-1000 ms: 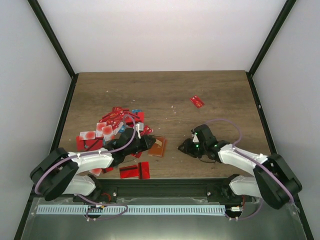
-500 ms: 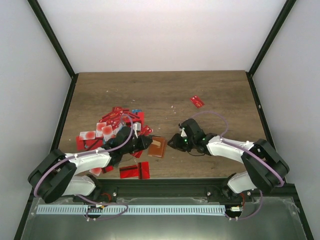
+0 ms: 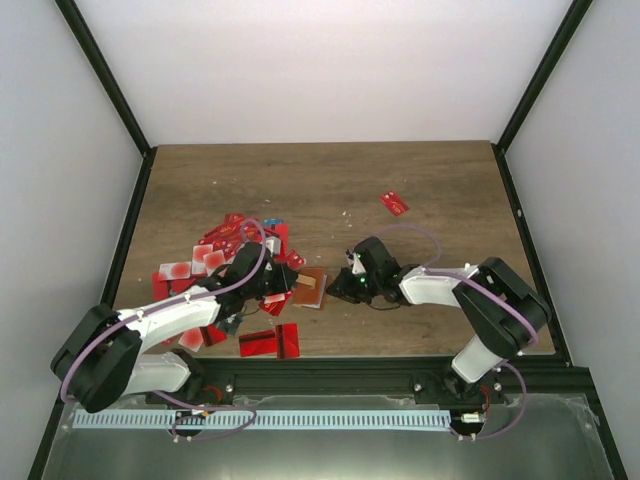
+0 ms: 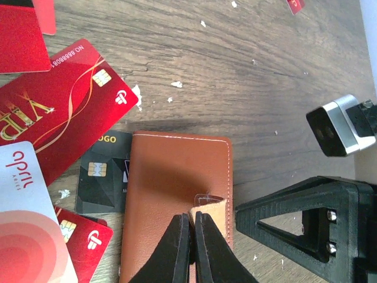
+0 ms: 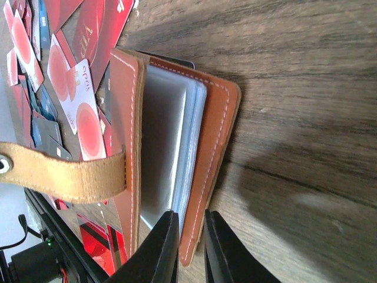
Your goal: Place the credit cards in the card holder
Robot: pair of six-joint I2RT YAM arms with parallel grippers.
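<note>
The brown card holder point(image 3: 313, 289) lies on the table between both grippers. My left gripper point(image 4: 192, 229) is shut on its tan strap point(image 5: 65, 171), and the top cover stands lifted off the clear inner sleeves point(image 5: 177, 147). My right gripper point(image 5: 191, 243) comes in from the right, its jaws closed on the edge of the lower cover point(image 5: 219, 127). The credit cards point(image 3: 225, 250), mostly red, lie in a heap to the left of the holder. A red VIP card point(image 4: 59, 115) and a black card point(image 4: 101, 177) lie against the holder's left side.
One red card point(image 3: 394, 203) lies alone at the back right. Two red cards point(image 3: 268, 341) sit near the front edge, under the left arm. Small white flecks dot the wood behind the holder. Black frame rails run along the table's sides.
The right arm has swung left to the card holder and its jaws have narrowed onto the lower cover. The left gripper has kept hold of the strap and shifted slightly back.
</note>
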